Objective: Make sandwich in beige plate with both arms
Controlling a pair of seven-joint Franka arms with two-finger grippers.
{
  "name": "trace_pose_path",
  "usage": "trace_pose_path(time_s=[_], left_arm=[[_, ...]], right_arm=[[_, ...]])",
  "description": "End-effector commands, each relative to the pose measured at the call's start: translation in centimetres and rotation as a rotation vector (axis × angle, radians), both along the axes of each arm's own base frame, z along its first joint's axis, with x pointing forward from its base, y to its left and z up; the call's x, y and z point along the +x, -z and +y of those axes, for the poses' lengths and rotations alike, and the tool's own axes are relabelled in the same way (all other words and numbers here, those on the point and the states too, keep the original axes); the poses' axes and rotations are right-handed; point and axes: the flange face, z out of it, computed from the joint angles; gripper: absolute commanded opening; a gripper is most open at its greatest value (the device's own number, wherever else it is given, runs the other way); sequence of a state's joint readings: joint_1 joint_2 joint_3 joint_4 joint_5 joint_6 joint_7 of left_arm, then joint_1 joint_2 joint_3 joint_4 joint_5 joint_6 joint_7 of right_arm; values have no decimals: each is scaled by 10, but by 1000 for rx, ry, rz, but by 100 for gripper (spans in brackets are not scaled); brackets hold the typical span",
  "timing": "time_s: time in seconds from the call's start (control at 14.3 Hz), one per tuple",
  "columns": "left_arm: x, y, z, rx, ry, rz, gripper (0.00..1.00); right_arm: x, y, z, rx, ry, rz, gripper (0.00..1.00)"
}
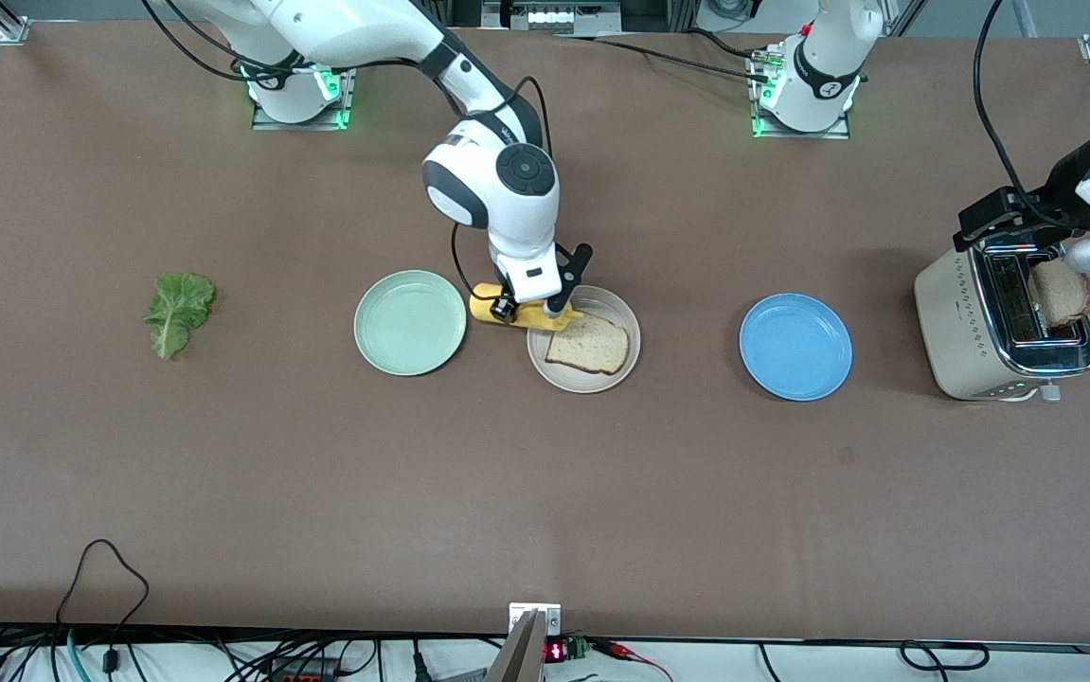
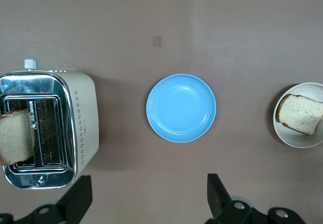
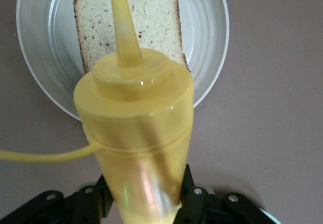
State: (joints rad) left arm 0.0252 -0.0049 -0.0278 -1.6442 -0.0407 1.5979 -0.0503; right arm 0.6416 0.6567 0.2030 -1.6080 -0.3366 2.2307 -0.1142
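Over the beige plate [image 1: 628, 365] at mid-counter, the right gripper [image 1: 527, 307] has its fingers [image 3: 194, 200] closed on a yellow squeeze bottle [image 3: 135, 133], which is tipped so its nozzle extends from the fingers over a single toast slice [image 1: 588, 345] lying on that plate. A mint-green plate [image 1: 409, 322] sits on the brown counter [image 1: 545, 493] just beside the fingers, toward the right arm's end, and a lettuce leaf [image 1: 175, 313] lies well apart farther toward that end. At the left arm's end of the counter, the left gripper [image 1: 1065, 248] hangs high above the counter beside a cream and chrome toaster [image 1: 966, 332], fingers [image 2: 75, 199] spread wide in the left wrist view and holding nothing. A second toast slice [image 1: 1062, 292] stands upright in a toaster slot well below and off to the side of those fingers. A blue plate [image 1: 795, 346] lies between the toaster and the beige plate.
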Motion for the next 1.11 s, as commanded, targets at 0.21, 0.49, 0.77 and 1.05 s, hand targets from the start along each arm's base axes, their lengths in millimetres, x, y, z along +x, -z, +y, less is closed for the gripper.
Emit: trace_pose_path(time_s=[0.21, 0.49, 0.77, 1.05], left_arm=[[-4, -6, -14, 21, 45, -2, 100], [-2, -3, -10, 21, 35, -4, 100], [-2, -3, -7, 21, 29, -2, 100], [0, -6, -7, 21, 29, -25, 100]], right_arm=[[8, -29, 2, -11, 7, -47, 0], [31, -109, -49, 21, 120, -38, 0], [51, -179, -162, 148, 104, 35, 0], [57, -206, -290, 286, 7, 77, 0]])
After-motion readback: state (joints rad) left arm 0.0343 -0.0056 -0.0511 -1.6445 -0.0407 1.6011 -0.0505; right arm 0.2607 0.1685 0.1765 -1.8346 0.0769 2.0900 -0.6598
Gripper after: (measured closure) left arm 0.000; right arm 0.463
